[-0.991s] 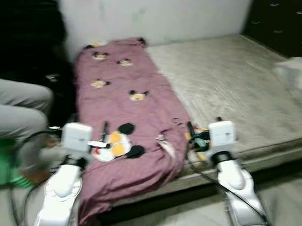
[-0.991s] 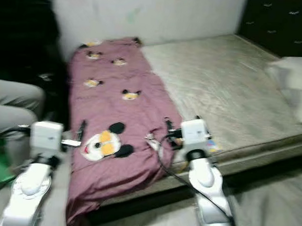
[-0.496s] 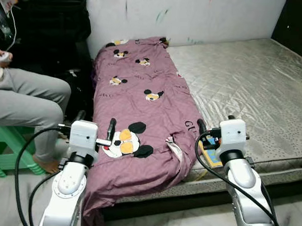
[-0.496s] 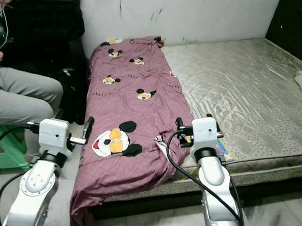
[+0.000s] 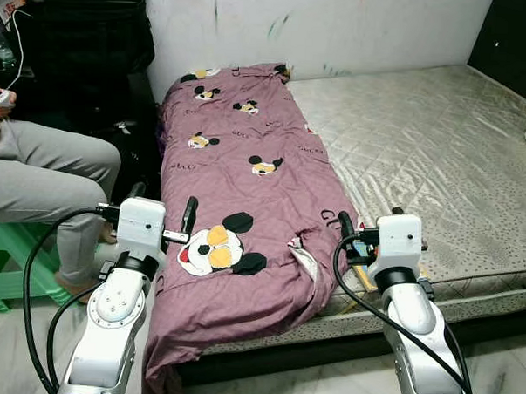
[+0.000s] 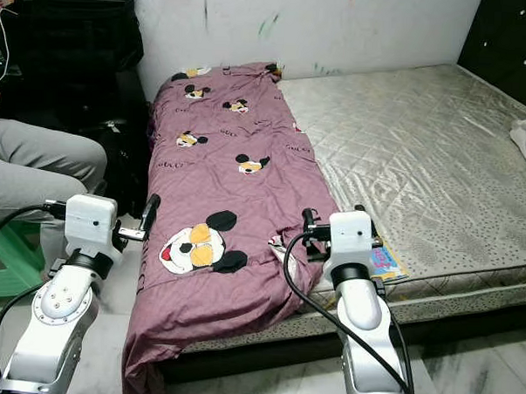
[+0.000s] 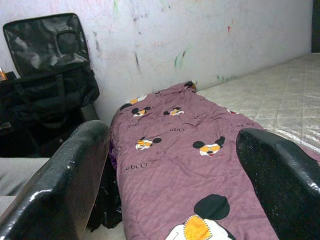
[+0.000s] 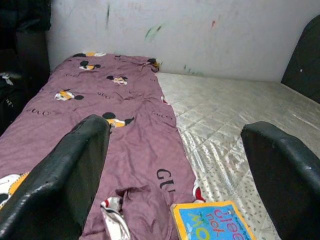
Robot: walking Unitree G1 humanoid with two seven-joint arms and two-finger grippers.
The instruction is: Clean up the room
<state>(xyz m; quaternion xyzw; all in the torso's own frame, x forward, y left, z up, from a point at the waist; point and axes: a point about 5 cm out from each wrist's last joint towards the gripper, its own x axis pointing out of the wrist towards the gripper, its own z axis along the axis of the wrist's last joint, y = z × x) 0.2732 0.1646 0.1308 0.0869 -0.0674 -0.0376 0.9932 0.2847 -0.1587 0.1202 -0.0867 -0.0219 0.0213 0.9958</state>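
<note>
Two glossy silver arms, each built of rounded jointed shells, end in a boxy white wrist block. The left arm point(image 5: 109, 330) shows a round joint cap ringed with small dark screw holes just below its block. Thick black cables loop from both blocks down beside the arms. The left hand point(image 7: 165, 180) and the right hand point(image 8: 175, 175) each carry two long, broad, glossy black fingers, faintly speckled and scuffed.

**Both arms raised before the bed**

A purple cartoon-print blanket point(image 5: 245, 214) is lying along the left side of the bare mattress point(image 5: 422, 160), its near end drooping over the edge. The left gripper point(image 5: 162, 217) is hovering at the blanket's left border, the right gripper point(image 5: 366, 229) at its right border. A person point(image 5: 37, 170) in grey trousers is sitting on a green stool point(image 5: 7, 264).
</note>
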